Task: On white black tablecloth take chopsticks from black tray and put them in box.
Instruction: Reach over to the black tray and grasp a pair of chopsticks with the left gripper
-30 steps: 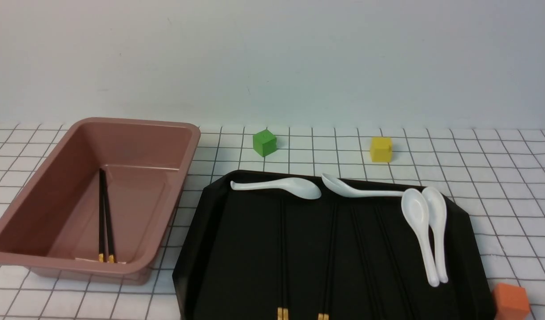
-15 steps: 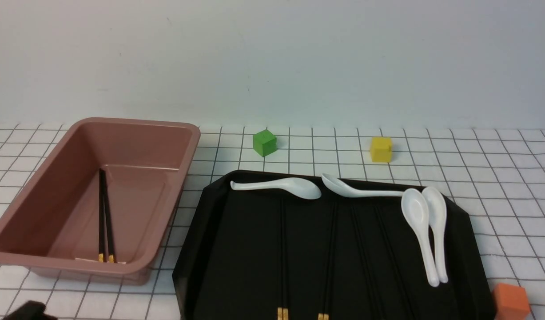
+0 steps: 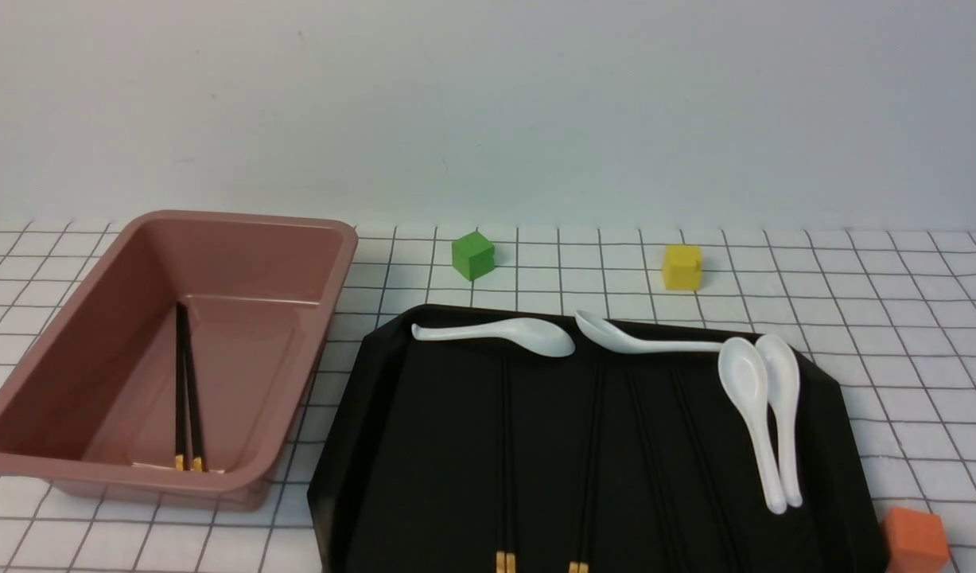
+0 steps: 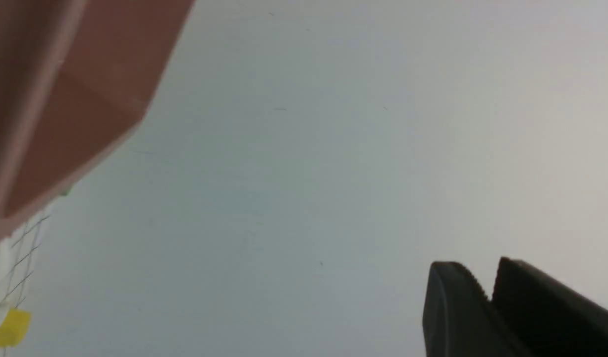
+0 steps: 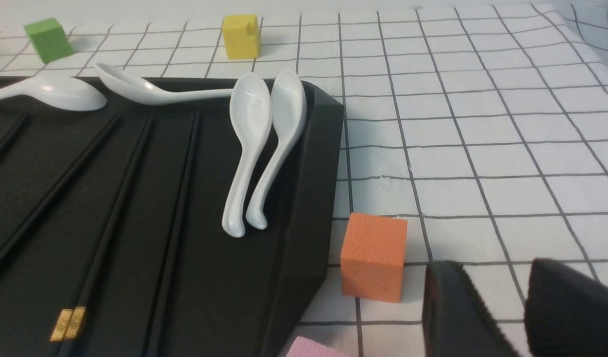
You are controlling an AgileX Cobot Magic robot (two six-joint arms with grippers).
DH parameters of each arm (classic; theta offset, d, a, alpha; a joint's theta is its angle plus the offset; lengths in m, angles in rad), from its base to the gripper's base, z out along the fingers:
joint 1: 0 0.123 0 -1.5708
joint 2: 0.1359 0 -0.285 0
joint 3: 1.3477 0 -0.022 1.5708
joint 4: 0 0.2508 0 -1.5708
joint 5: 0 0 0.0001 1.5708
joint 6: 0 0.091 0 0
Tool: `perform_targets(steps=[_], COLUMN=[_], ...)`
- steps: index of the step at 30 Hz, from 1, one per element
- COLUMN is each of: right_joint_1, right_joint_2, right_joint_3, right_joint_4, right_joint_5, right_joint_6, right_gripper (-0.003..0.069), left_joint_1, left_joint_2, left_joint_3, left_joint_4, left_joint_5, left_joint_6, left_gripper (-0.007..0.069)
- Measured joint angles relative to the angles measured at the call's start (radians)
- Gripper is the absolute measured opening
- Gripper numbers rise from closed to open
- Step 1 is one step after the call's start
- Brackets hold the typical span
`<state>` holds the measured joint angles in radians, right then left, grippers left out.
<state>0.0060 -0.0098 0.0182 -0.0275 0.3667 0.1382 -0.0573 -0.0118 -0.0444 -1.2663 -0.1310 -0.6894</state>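
The pinkish-brown box (image 3: 249, 220) stands at the left on the checked tablecloth (image 3: 893, 318), with two chopsticks (image 3: 184, 382) lying inside it. The black tray (image 3: 424, 446) lies to its right and holds several more chopsticks (image 3: 505, 446), which also show in the right wrist view (image 5: 110, 208). Neither gripper shows in the front view. In the left wrist view my left gripper (image 4: 487, 270) is partly open and empty, pointing at the wall beside the box's outer wall (image 4: 76, 99). My right gripper (image 5: 497, 267) is open and empty over the cloth, right of the tray (image 5: 308, 198).
Several white spoons (image 3: 762, 414) lie on the tray's far and right parts. A green cube (image 3: 473, 255) and a yellow cube (image 3: 682, 267) sit behind the tray. An orange cube (image 5: 373, 255) stands by the tray's near right corner, with a pink block (image 5: 313, 348) near it.
A dark part of my left arm that showed at the bottom left of the front view half a second ago is out of view now. Nothing on the table has moved.
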Motion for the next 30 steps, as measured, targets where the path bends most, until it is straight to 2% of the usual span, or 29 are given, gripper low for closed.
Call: perform_targets(steps=[2, 5, 8, 10, 11, 12, 19, 20, 22, 25, 30], right_joint_1=[0.0, 0.0, 0.0, 0.0, 0.0, 0.0, 0.0, 0.0, 0.0, 0.0, 0.0], right_joint_2=[0.0, 0.0, 0.0, 0.0, 0.0, 0.0, 0.0, 0.0, 0.0, 0.0, 0.0], right_joint_3=[0.0, 0.0, 0.0, 0.0, 0.0, 0.0, 0.0, 0.0, 0.0, 0.0, 0.0], right_joint_4=[0.0, 0.0, 0.0, 0.0, 0.0, 0.0, 0.0, 0.0, 0.0, 0.0, 0.0], right_joint_5=[0.0, 0.0, 0.0, 0.0, 0.0, 0.0, 0.0, 0.0, 0.0, 0.0, 0.0], right_joint_6=[0.0, 0.0, 0.0, 0.0, 0.0, 0.0, 0.0, 0.0, 0.0, 0.0, 0.0], right_gripper=[0.024, 0.024, 0.024, 0.024, 0.024, 0.024, 0.024, 0.024, 0.024, 0.024, 0.024], left_joint_1=[0.0, 0.0, 0.0, 0.0, 0.0, 0.0, 0.0, 0.0, 0.0, 0.0, -0.007], left_joint_2=[0.0, 0.023, 0.109, 0.184, 0.184, 0.252, 0.632, 0.646, 0.837, 1.024, 1.298], left_joint_3=[-0.09, -0.277, -0.44, -0.503, -0.509, -0.542, -0.567, -0.568, -0.591, -0.625, -0.689], left_joint_4=[0.104, 0.334, 0.522, 0.576, 0.579, 0.593, 0.592, 0.592, 0.61, 0.643, 0.675], left_joint_5=[0.016, 0.11, 0.299, 0.46, 0.46, 0.585, 1.039, 1.051, 1.188, 1.241, 1.233], left_joint_6=[0.065, 0.223, 0.367, 0.427, 0.433, 0.463, 0.497, 0.497, 0.504, 0.547, 0.582], left_gripper=[0.0134, 0.0134, 0.0135, 0.0135, 0.0135, 0.0137, 0.0138, 0.0138, 0.0138, 0.0138, 0.0138])
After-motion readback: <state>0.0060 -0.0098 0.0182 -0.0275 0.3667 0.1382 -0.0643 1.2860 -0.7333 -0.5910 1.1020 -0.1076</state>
